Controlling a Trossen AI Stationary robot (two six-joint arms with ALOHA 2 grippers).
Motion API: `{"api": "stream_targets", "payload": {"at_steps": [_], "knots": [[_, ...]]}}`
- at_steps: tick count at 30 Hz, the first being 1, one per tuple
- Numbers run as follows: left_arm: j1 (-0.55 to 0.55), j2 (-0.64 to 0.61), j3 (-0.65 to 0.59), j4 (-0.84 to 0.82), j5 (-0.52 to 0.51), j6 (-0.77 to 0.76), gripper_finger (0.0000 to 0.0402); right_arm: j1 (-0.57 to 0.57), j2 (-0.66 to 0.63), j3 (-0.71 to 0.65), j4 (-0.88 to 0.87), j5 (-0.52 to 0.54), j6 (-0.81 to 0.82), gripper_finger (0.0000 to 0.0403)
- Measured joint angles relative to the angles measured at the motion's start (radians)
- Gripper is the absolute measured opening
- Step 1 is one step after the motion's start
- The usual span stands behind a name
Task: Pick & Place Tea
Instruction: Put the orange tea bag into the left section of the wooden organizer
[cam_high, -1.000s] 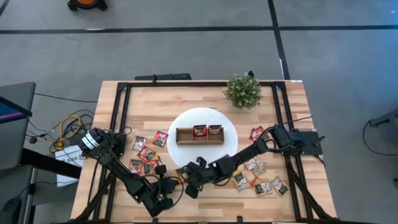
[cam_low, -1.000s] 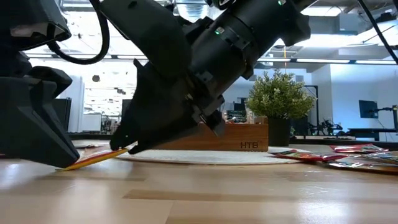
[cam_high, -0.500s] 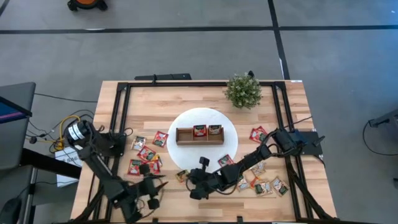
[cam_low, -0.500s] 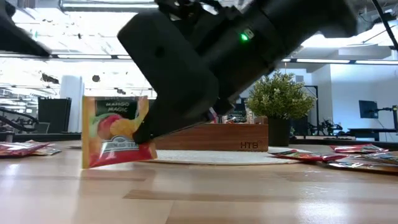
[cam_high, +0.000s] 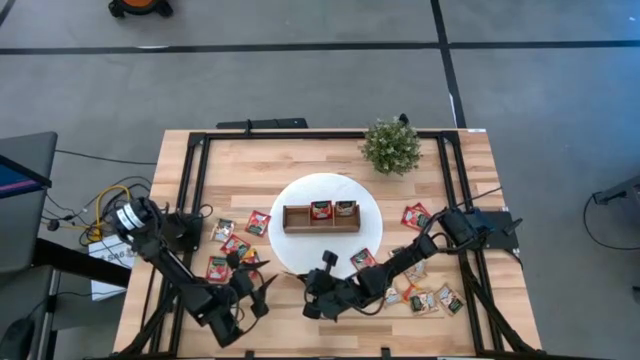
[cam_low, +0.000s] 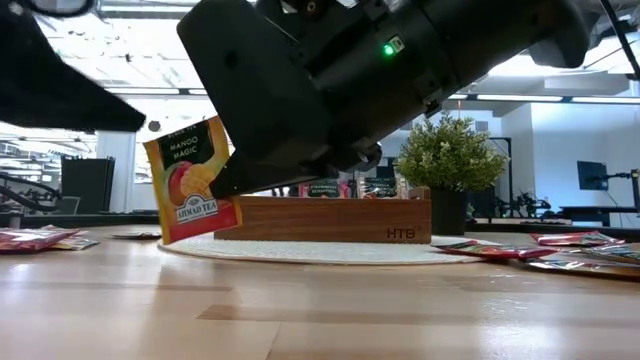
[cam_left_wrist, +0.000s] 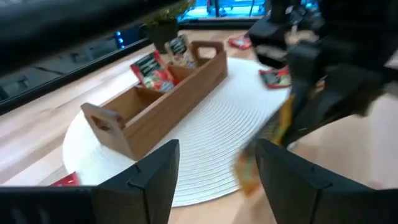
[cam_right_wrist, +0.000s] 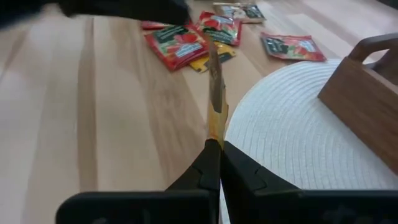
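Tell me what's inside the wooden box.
The wooden box holds tea sachets standing in its middle and right compartments; the left one looks empty from above. One sachet can be seen in each of the two, though the walls cover their lower parts.

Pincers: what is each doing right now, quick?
Left pincer: open, holding nothing.
Right pincer: shut on the Mango Magic tea sachet.

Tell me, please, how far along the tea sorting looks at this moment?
Done: two compartments of the wooden box on the white disc each hold a sachet. In hand: the right gripper is shut on a yellow-orange mango sachet, lifted off the table; the left gripper is open nearby. Left: one compartment looks empty, and loose sachets lie on both sides.
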Motion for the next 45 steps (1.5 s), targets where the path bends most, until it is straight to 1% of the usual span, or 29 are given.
{"api": "stream_targets", "payload": {"at_steps": [3,6,9,13,17,19,23,26,31,33,35,36,40,43,45], "knots": [[0.005,0.001,-0.021,0.01,0.016,0.0,0.0205,0.001,0.0,0.0,0.006,0.0,-0.012,0.0001],[0.005,0.001,-0.047,0.031,0.054,0.001,0.0204,0.005,0.0,0.0,0.025,-0.003,-0.028,0.0],[0.005,0.001,-0.08,0.121,0.073,0.058,0.0198,0.006,0.0,0.0,0.028,-0.004,-0.028,0.0],[0.011,0.001,-0.142,0.373,0.077,0.274,0.0182,0.006,0.0,0.0,0.041,-0.006,-0.036,0.0],[0.019,0.001,-0.198,0.647,0.123,0.538,0.0161,0.006,0.0,0.0,0.042,-0.015,-0.055,0.0],[0.025,0.001,-0.21,0.743,0.13,0.625,0.0151,0.006,0.0,0.0,0.043,-0.018,-0.057,0.0],[0.051,0.001,-0.212,0.808,0.143,0.707,0.0134,0.006,0.0,0.0,0.045,-0.037,-0.057,0.0],[0.056,0.001,-0.212,0.842,0.189,0.743,0.0114,0.006,0.0,0.0,0.045,-0.038,-0.07,0.0],[0.058,0.001,-0.212,0.887,0.228,0.767,0.0057,0.004,0.0,0.0,0.037,-0.049,-0.045,0.0],[0.058,0.001,-0.212,0.894,0.229,0.767,0.003,-0.003,-0.001,0.001,0.005,-0.083,-0.025,0.0005],[0.057,0.001,-0.212,0.894,0.231,0.767,0.0009,-0.015,-0.021,0.009,-0.088,-0.148,-0.018,0.0022],[0.057,0.001,-0.212,0.894,0.232,0.766,0.0005,-0.021,-0.033,0.022,-0.136,-0.177,-0.012,0.0036],[0.057,0.001,-0.212,0.895,0.257,0.766,0.0002,-0.046,-0.095,0.069,-0.302,-0.266,-0.032,0.0111],[0.063,0.001,-0.212,0.903,0.286,0.767,0.0001,-0.057,-0.123,0.09,-0.363,-0.303,-0.117,0.0167],[0.068,0.001,-0.211,0.912,0.306,0.767,0.0,-0.058,-0.127,0.12,-0.353,-0.335,-0.175,0.0193]]}}
